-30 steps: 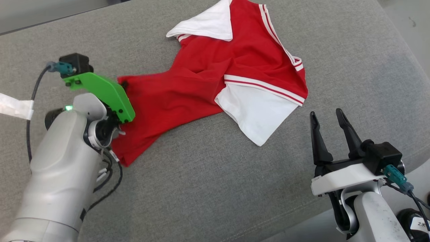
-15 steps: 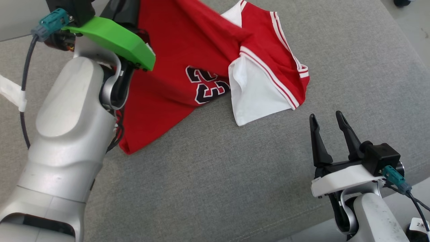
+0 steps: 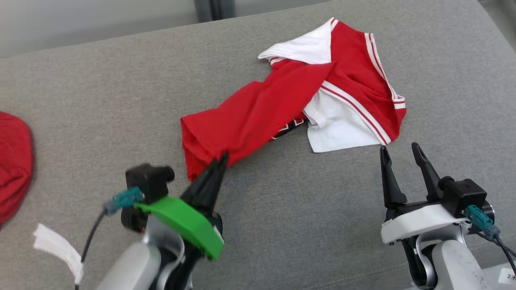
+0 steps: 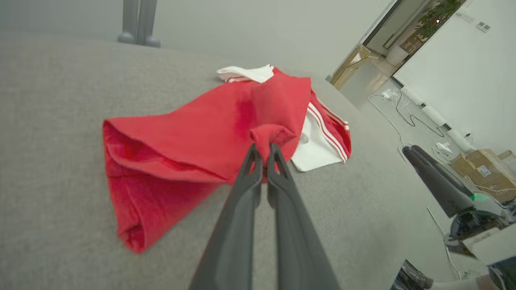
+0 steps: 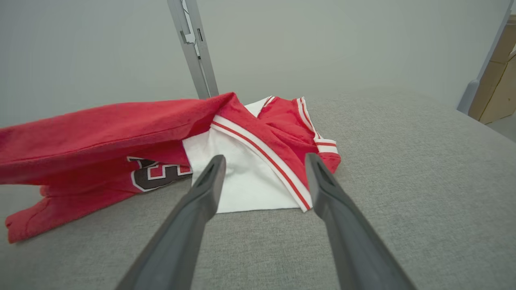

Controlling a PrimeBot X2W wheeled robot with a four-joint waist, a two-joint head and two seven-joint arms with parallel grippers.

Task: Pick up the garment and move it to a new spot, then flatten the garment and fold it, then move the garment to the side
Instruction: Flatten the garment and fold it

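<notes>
the left gripper (image 3: 223, 158) (image 4: 264, 151) has its two long dark fingers pressed together, clenched on a small bunched tuck of the red and white sports jersey (image 3: 258, 117) (image 4: 193, 133) (image 5: 100, 129), which puckers up over the fingertips in the left wrist view. from that pinch the red cloth runs away in a thick doubled fold that droops open at its near end. the jersey's far part lies rumpled on the grey woven cushion surface (image 3: 302, 209), toward its far right. dark numerals with white edging peek out from under the red fold, and beside them a white panel trimmed with red and white stripes lies flat on the cushion. the right gripper (image 3: 398, 147) (image 5: 265, 158) sits near the cushion's near right edge with its jaws spread wide and nothing between them, fingertips pointing at the white panel's near edge, just short of it. a green plastic bracket (image 3: 181, 225) sits on the left wrist. at the far left lies another red cloth (image 3: 14, 161), and a strip of white tape (image 3: 56, 247) wraps the left arm's cable.
</notes>
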